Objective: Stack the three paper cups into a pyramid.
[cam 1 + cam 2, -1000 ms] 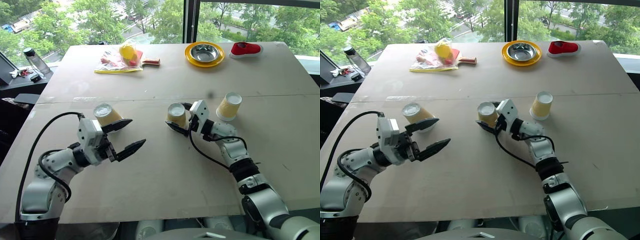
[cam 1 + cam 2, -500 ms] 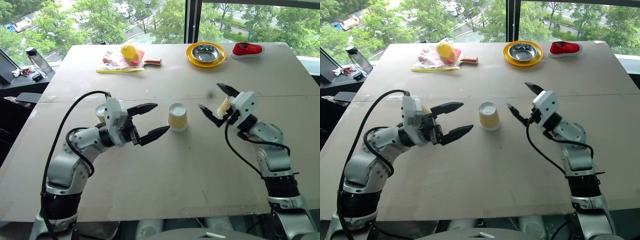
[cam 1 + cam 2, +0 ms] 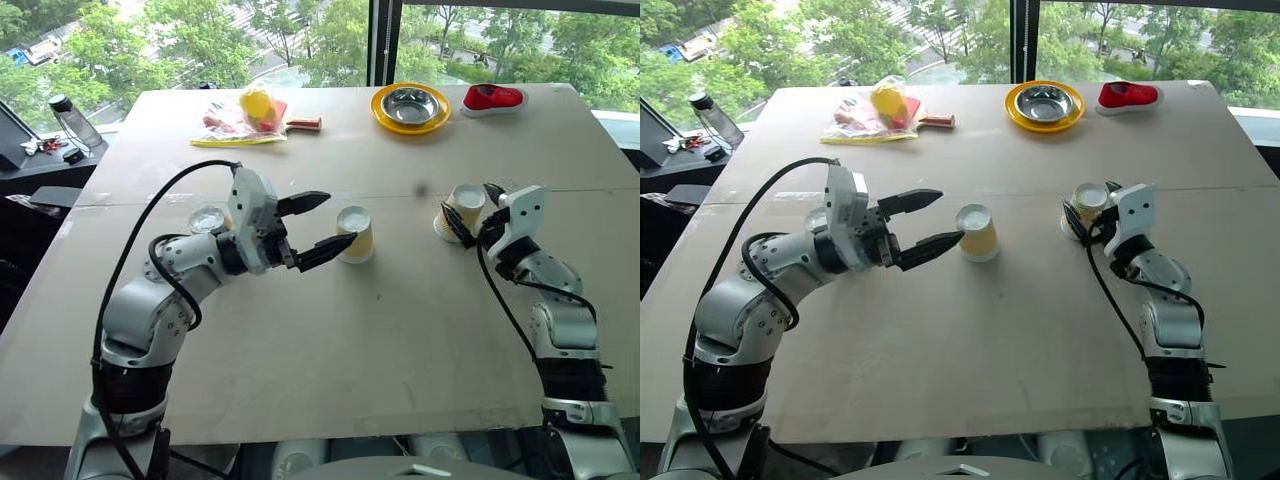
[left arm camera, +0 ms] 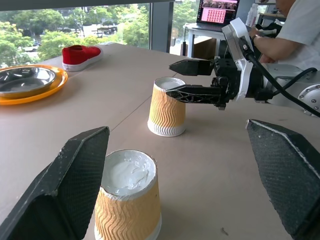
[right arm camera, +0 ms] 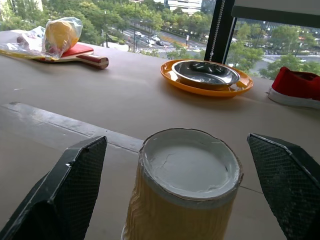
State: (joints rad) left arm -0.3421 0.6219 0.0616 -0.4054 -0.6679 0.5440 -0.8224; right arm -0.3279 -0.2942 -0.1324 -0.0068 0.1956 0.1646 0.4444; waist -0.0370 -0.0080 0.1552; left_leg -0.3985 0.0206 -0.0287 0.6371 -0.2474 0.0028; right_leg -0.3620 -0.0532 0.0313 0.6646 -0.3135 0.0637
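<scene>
Cups all sit apart, unstacked; my right gripper has swung open-jawed around the right cup, seemingly untouched; left gripper, spread, nears the middle cup.

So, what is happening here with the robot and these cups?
The robot is about to build a pyramid from three paper cups, all upside down and apart on the table. Its right pincer is open around the right cup. Its left pincer is open beside the middle cup. The left cup stands behind the left arm. Nothing is stacked yet.
</scene>
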